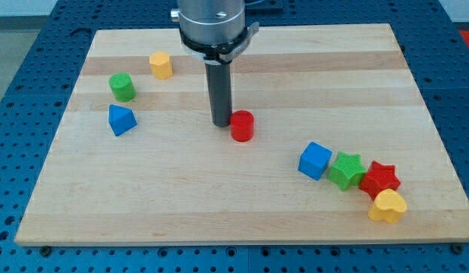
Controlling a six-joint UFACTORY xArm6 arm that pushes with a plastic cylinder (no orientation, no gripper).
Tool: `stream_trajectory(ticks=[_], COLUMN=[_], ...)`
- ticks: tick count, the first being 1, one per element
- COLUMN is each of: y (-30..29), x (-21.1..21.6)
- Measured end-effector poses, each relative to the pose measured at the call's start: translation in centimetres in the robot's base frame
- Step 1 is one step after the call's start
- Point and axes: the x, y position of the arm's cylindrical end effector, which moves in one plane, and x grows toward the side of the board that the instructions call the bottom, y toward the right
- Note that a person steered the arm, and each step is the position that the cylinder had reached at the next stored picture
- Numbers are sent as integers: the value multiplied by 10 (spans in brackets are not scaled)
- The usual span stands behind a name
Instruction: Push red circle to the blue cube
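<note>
A wooden board (242,189) lies on a blue pegboard table (22,91). A dark rod comes down from the view's top; my tip (221,123) rests on the board, touching the left side of the red circle (242,126) near the middle. There are no jaws, only the rod. The blue cube (315,161) sits toward the lower right, well apart, with a green star (346,170), red star (380,179) and yellow heart (388,205) trailing beside it. At left sit a yellow block (161,65), green cylinder (122,87) and blue triangular block (121,120).
</note>
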Motion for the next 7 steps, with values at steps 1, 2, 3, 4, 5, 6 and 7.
stream_trajectory(ticks=[1, 2, 3, 4, 5, 6, 7], y=[1, 13, 29, 39, 39, 39, 39], x=[-4, -4, -3, 6, 21, 41, 54])
